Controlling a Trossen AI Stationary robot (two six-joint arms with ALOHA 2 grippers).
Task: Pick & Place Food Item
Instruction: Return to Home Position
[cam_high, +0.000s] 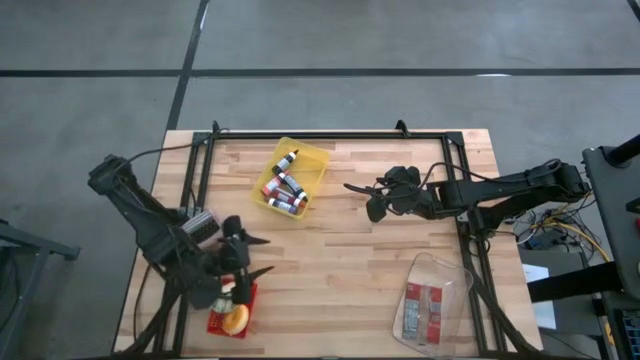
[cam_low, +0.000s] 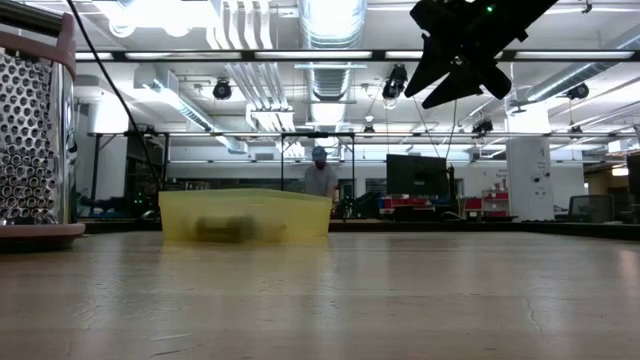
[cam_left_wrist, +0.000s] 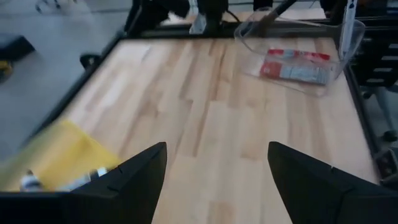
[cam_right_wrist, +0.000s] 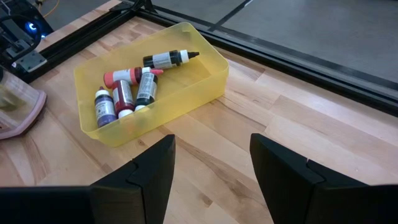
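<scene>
A red basket (cam_high: 230, 312) stands at the table's near left corner with a round tan food item (cam_high: 237, 319) lying in it. My left gripper (cam_high: 261, 256) hovers just beyond the basket's far side, open, with nothing between its fingers (cam_left_wrist: 217, 180). My right gripper (cam_high: 362, 199) hangs over the table's far middle, open and empty (cam_right_wrist: 211, 174), pointing at the yellow bin (cam_right_wrist: 149, 81). A clear container (cam_high: 435, 298) with a red-and-grey packet (cam_left_wrist: 295, 65) lying in it sits near the right front.
The yellow bin (cam_high: 292, 180) of small bottles sits at the far middle. A perforated metal object on a pink base (cam_low: 35, 130) stands at the left. A black frame (cam_high: 330, 135) runs along the table's edges. Bare wood lies between the bin and the clear container.
</scene>
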